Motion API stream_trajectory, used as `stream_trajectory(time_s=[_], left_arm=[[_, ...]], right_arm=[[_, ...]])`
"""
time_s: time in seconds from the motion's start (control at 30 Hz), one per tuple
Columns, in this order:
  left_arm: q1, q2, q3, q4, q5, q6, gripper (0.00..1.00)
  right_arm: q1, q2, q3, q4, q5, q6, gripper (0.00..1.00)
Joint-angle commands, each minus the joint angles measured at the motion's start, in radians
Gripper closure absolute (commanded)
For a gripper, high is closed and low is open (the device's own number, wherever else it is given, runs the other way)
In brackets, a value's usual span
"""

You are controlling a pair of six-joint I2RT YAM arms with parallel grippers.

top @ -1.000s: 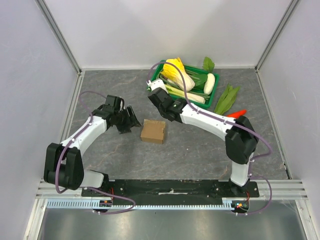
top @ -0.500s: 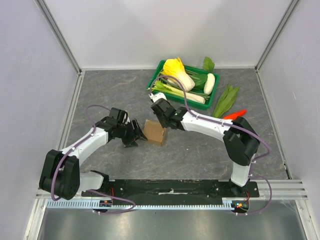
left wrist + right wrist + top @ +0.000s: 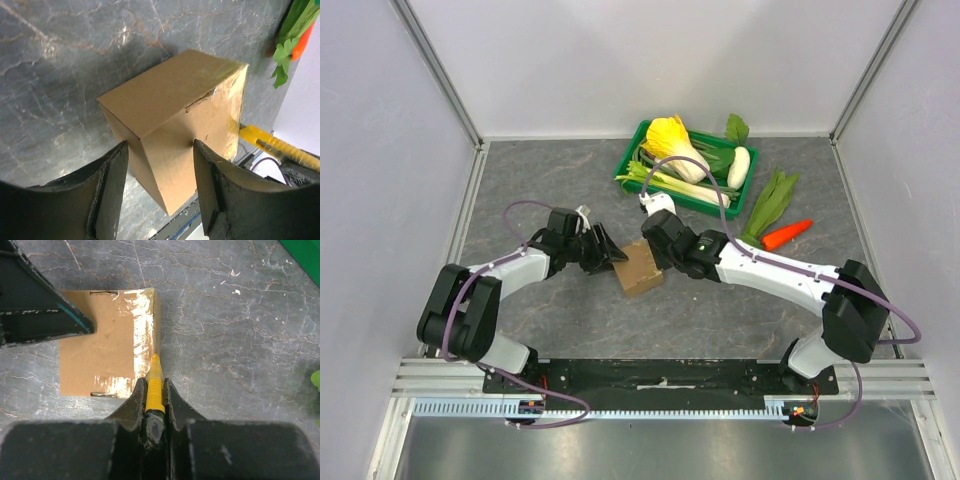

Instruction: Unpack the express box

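Observation:
The express box [image 3: 640,272], small brown cardboard, lies turned at an angle on the grey table between both arms. My left gripper [image 3: 612,252] is at its left corner. In the left wrist view the box [image 3: 175,115] has its near corner between the spread fingers [image 3: 112,185], and I cannot tell whether they touch it. My right gripper [image 3: 152,385] is shut on a yellow utility knife [image 3: 154,385]. The knife's tip rests at the taped right edge of the box [image 3: 97,347]. The knife [image 3: 275,145] also shows behind the box in the left wrist view.
A green crate [image 3: 638,135] of vegetables stands at the back, just behind the right arm. Loose green leaves [image 3: 772,197] and a carrot [image 3: 787,233] lie to its right. White walls close in the table on three sides.
Both arms have closed in on the box. The right gripper brought the knife down from near the crate to the box's edge. The box has turned and slid slightly. The left fingers have narrowed a little.

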State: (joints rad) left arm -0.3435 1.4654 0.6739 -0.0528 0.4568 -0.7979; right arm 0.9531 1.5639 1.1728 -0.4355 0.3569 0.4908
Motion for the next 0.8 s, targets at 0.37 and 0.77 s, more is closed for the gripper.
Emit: stream_trajectory(time_s=[0.37, 0.77], left_arm=[[-0.003, -0.109, -0.033, -0.004, 0.008, 0.005, 0.36], [-0.003, -0.106, -0.096, 0.018, 0.008, 0.019, 0.66]], right_arm=[[0.024, 0.021, 0.013, 0.018, 0.154, 0.117, 1.0], [0.024, 0.076, 0.051, 0.021, 0.148, 0.109, 1.0]])
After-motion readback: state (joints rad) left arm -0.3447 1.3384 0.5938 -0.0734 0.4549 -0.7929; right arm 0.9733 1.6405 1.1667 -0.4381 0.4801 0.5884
